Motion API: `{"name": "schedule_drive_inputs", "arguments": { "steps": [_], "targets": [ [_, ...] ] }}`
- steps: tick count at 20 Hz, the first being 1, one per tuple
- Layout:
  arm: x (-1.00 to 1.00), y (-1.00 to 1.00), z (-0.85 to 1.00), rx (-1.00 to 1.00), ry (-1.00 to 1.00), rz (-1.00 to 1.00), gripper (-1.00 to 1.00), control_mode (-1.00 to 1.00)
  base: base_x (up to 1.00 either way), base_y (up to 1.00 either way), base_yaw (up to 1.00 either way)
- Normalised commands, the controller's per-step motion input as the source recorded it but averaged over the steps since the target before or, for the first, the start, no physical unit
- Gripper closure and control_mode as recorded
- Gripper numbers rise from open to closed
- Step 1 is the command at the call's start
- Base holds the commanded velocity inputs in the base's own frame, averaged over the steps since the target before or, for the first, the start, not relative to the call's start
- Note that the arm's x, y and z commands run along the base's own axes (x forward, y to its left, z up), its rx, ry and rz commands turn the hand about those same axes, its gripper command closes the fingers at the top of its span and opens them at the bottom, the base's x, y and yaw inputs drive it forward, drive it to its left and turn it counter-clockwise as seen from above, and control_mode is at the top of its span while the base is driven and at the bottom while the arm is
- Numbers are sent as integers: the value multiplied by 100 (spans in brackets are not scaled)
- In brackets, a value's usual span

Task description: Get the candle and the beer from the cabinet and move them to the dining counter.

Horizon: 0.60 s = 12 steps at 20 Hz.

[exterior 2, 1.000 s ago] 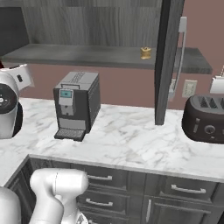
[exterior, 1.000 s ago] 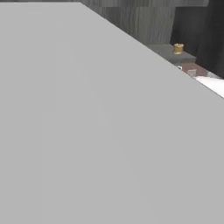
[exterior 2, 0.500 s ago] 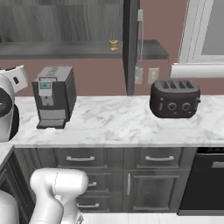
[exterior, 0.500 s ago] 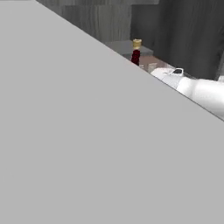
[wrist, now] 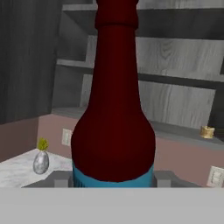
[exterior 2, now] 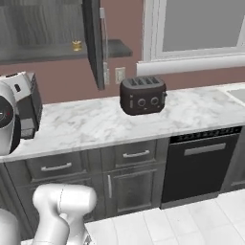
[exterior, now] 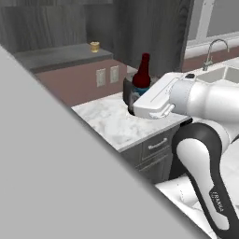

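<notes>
Evidently beer (wrist: 113,109) is gripped upright between jaws of gripper (exterior: 140,95), carried clear of cabinet (exterior 2: 57,24) over marble worktop (exterior 2: 100,122). Candle (exterior 2: 76,45) is left on open cabinet shelf, untouched. Dining counter delivery is judged pending for both; candle fetch remains.

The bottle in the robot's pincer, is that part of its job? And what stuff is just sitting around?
For the job:
- beer bottle, held in the pincer
- candle, on the cabinet shelf

Just lying about:
- toaster on the worktop
- tap at the sink
- small vase
- wall sockets
</notes>
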Motion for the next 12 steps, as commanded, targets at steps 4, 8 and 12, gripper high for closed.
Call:
{"name": "schedule_drive_inputs", "arguments": {
  "steps": [4, 8, 12],
  "targets": [
    [0, 0, 0, 0, 0, 0, 100, 100, -74, -8, -42],
    [0, 0, 0, 0, 0, 0, 100, 100, -80, -11, -42],
    [0, 0, 0, 0, 0, 0, 100, 100, -80, -13, -41]
  ]
}}
